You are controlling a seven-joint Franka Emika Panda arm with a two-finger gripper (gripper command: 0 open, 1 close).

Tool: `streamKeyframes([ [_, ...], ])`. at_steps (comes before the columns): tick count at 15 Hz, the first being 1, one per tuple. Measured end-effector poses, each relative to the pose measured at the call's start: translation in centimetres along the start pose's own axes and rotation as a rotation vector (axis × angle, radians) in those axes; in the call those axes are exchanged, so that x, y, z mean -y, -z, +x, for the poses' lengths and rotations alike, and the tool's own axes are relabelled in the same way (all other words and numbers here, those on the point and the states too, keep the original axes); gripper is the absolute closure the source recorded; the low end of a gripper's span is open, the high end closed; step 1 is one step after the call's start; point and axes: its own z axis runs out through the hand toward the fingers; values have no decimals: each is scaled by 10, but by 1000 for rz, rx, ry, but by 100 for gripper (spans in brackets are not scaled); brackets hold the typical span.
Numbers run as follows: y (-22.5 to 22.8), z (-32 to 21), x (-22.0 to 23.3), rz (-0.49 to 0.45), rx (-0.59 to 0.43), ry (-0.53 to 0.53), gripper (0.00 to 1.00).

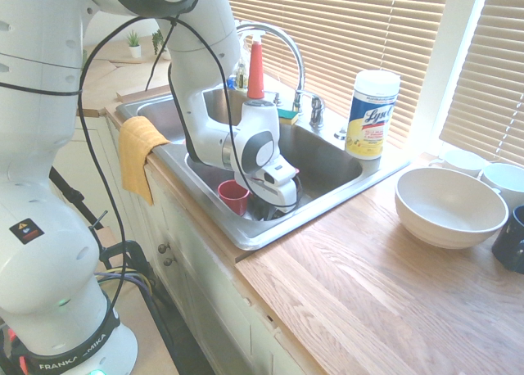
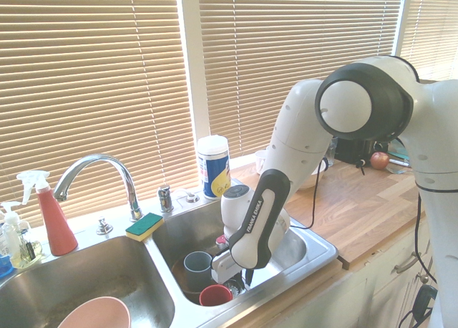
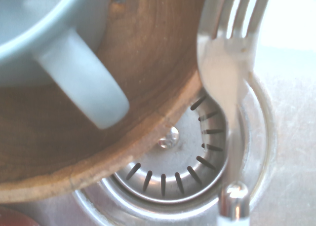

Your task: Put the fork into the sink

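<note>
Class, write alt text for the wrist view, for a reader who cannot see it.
A silver fork shows close up above a round slotted drain in a steel sink. Beside it, a blue-grey mug sits in a brown wooden bowl whose rim overlaps the drain.

On your wooden countertop (image 1: 352, 309), right of the sink, you have the large white bowl (image 1: 450, 206), with two smaller white cups (image 1: 464, 162) (image 1: 505, 181) just behind it and a dark mug (image 1: 511, 241) near its right side.
</note>
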Motion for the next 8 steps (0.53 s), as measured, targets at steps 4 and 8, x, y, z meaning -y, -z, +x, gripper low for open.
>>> streamKeyframes([
  [4,27,9,5,35,-22,-3,0],
  [8,112,25,2,55,-58,22,0],
])
